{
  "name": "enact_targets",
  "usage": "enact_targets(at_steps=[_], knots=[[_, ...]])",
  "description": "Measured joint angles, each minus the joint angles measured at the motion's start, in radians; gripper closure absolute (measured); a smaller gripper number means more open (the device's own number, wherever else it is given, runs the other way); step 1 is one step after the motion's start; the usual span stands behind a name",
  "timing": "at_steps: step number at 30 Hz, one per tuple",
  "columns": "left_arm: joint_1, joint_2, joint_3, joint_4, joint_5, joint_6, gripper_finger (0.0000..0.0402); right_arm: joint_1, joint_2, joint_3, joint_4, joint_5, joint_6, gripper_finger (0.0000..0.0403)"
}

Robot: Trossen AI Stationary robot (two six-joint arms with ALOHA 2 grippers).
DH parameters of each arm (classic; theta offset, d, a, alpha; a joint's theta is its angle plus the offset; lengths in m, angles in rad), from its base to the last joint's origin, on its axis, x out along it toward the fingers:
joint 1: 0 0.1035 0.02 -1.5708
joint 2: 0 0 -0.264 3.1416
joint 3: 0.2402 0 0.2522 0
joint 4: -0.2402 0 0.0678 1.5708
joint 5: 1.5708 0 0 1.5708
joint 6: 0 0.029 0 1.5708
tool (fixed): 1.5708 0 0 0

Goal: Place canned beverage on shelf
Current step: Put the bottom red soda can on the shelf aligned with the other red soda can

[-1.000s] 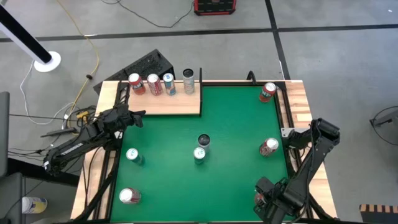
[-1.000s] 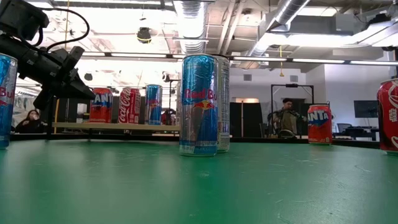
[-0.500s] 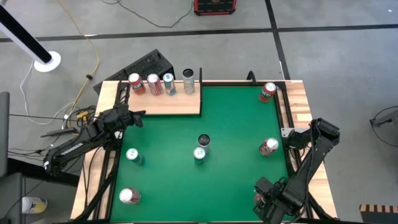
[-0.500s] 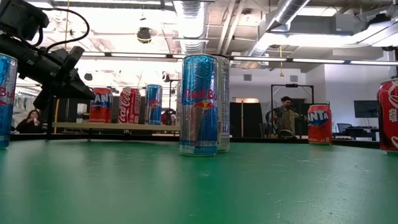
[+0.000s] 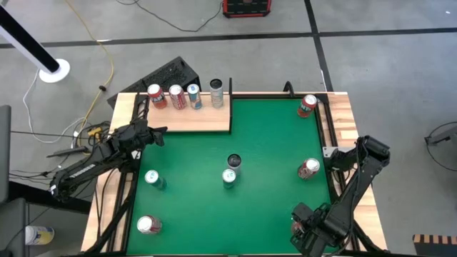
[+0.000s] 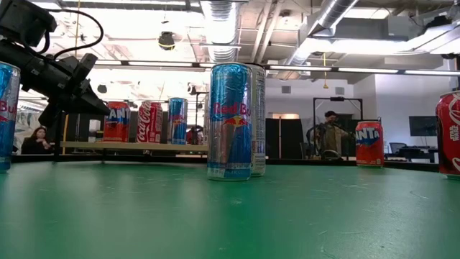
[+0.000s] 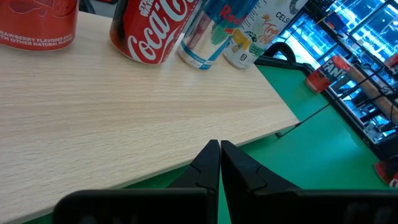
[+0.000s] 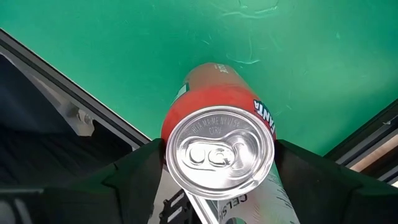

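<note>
Right gripper [image 8: 217,163] fingers spread around a red Fanta can [image 8: 217,140], gripped at the desk's [image 5: 271,143] near corner. Left gripper [image 7: 219,163] fingers pressed together, empty, shelf [image 7: 124,112] just ahead carrying four cans. Risk: long carry, can slips if grip is loose, or knocks the mid-desk Red Bull can [image 6: 229,121].

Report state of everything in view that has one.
left gripper: jaws shut, empty, at the shelf's front edge
right gripper: jaws closed on the Fanta can, at the table's near right corner
Fanta can: held, unopened
shelf: carries four cans
four cans: upright along the shelf's back edge
six other cans: upright on the green table
</note>
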Motion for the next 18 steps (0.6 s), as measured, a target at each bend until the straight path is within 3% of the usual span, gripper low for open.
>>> enact_targets(at_steps=[18], knots=[[0.000,0.000,0.000,0.000,0.000,0.000,0.0402,-0.009,0.000,0.000,0.000,0.026,0.021,0.0078]])
